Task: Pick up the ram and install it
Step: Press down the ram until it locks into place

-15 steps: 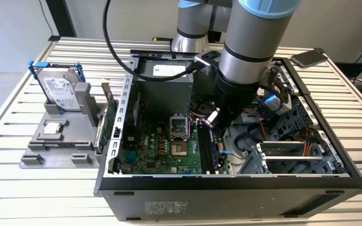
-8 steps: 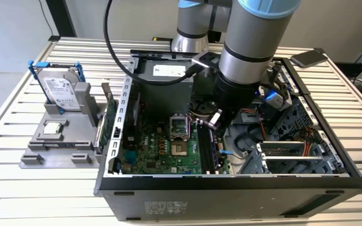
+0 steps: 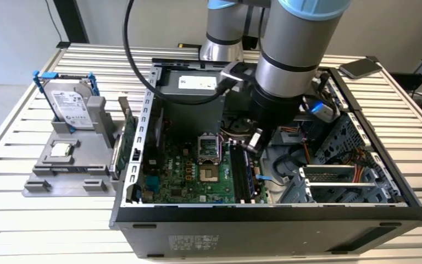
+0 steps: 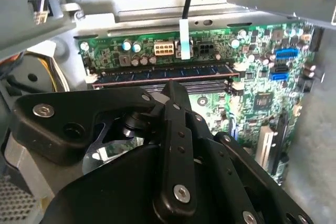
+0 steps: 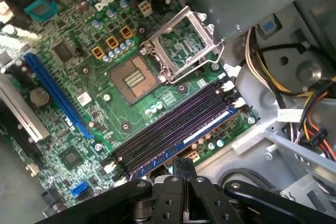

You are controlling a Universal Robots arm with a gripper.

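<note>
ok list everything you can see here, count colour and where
computer case: 1, black and grey, open on the slatted table
slatted table: 1, pale metal, under everything
motherboard: 1, green, flat inside the case
processor socket: 1, open, its metal frame raised
memory slots: a row, dark, beside the socket
ram: 1, bluish stick, sitting in the outermost slot
hard drive: 1, silver, upright in a blue frame on a grey holder, the exterior view's left
processor chip: 1, silver, on that holder
expansion card: 1, green, upright beside the case
gripper: 1, black, closed, just above the ram
</note>
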